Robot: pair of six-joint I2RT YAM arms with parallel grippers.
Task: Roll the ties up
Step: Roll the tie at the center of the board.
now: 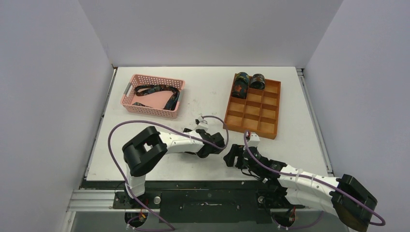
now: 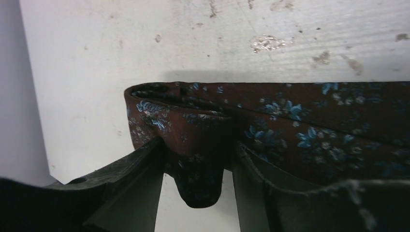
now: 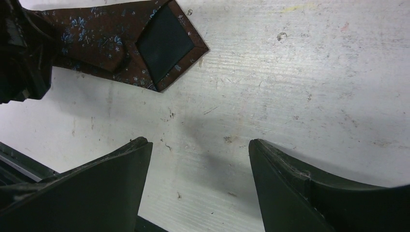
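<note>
Left pincer [image 2: 198, 150] astride folded tie [image 2: 300, 125] end, apparently seeding the roll, grip indeterminate; right pincer [image 3: 199, 145] spread, standing by.

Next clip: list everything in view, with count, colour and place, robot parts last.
rolled ties: three, dark patterned, two in the far row of the tray, one in the next row at left
tray: one, orange-brown, divided, far right of the table
basket: one, pink, far left
loose ties: dark, in the basket; count unclear
flat tie: one, dark red with blue flowers, near middle of the table, one end folded over
table: one, white
cables: two, purple, along the arms
left tool: black, fingers either side of the flat tie's fold
right tool: black, open over bare table beside the flat tie's pointed end
</note>
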